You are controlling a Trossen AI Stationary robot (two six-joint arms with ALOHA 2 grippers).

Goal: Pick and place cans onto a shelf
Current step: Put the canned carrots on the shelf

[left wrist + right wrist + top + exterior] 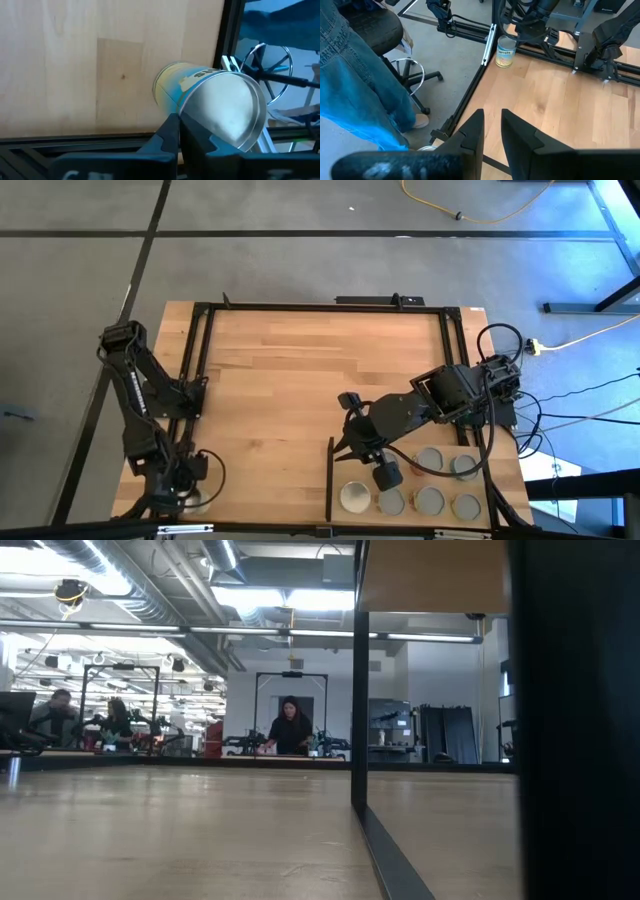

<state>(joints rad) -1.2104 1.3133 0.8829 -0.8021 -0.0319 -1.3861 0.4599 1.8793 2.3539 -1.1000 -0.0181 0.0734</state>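
While the left claw (pixel 176 131) sits closed beside a yellow can (pixel 210 102) at the bench's (pixel 290 370) near-left corner, the empty right claw (pixel 490 125) hovers parted; reopen, straddle it, then squeeze.

Looking down on wooden tabletop (pixel 300 370), black frame round edges. Near right corner I see shelf (pixel 420 480), light-wood panel with thin black strip (pixel 330 478) along its left side. On shelf I count about six cans (pixel 430 500): cream-topped one (pixel 354 497) nearest strip, grey-topped ones beside and behind it. One yellow can (pixel 505 52) stands alone at tabletop's near left corner, just beside frame. Middle of tabletop bare wood.
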